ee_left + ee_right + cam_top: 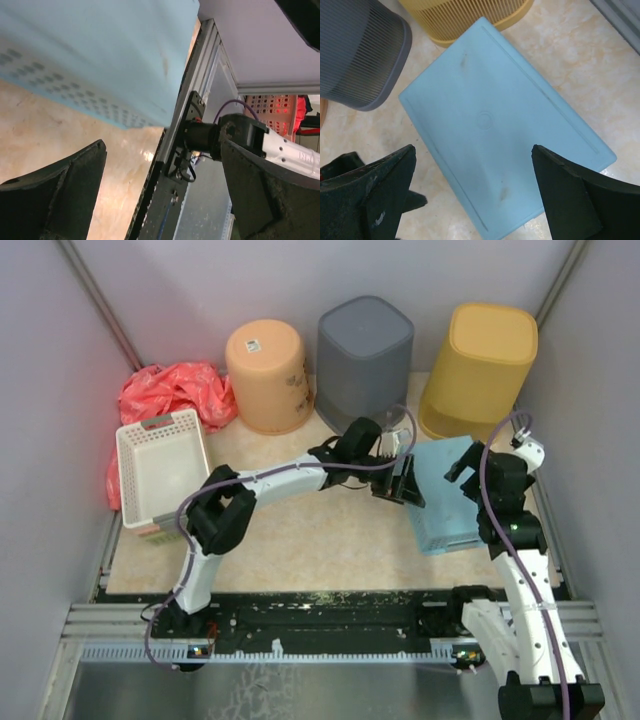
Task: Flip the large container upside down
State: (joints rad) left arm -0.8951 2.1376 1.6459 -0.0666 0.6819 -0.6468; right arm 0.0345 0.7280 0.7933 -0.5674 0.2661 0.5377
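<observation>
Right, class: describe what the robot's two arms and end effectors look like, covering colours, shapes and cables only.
The left arm and right arm both have white tube-like links joined by bulky black joints. A thin purple cable loops loosely along each. The left end effector and right end effector each carry two broad, wedge-shaped black fingers with scuffed surfaces.

Beige surface point(300, 540): blue container point(445, 495) bottom-up at right, white basket point(160, 465) left, red bag point(175, 390), orange bin point(268, 375), grey bin point(365, 345), yellow bin point(485, 365) behind.
</observation>
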